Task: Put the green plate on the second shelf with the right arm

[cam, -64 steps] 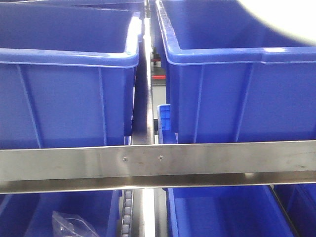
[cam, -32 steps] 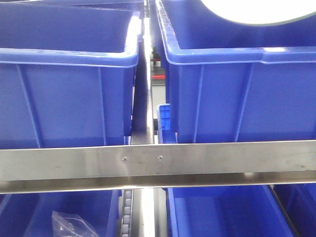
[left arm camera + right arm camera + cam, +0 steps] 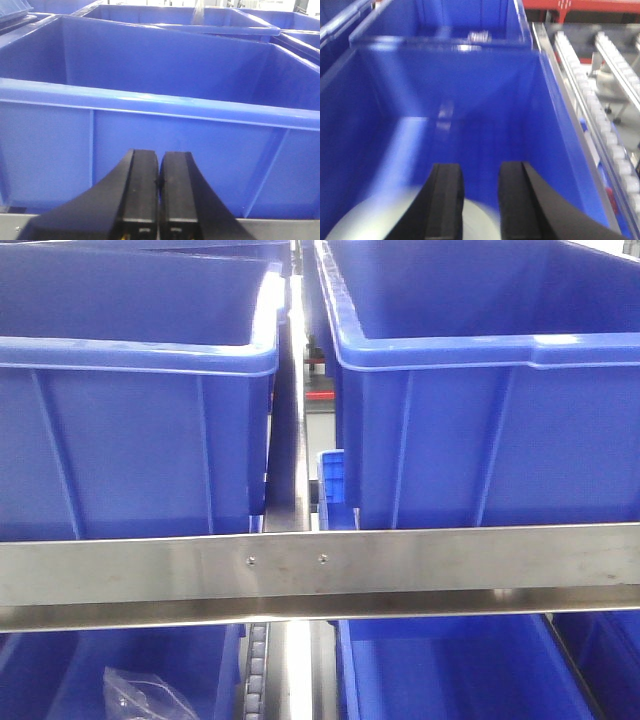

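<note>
The right pincer [image 3: 479, 200] stands spread over the green plate [image 3: 395, 220], which lies at its 7 o'clock inside the blue bin [image 3: 555, 130] (view blurred, contact unclear).

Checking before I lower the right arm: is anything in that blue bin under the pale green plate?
Nothing visible. In the right wrist view the round pale green plate sits at the right gripper, and the blue plastic bin below shows only bare floor and walls, though the picture is blurred.
</note>
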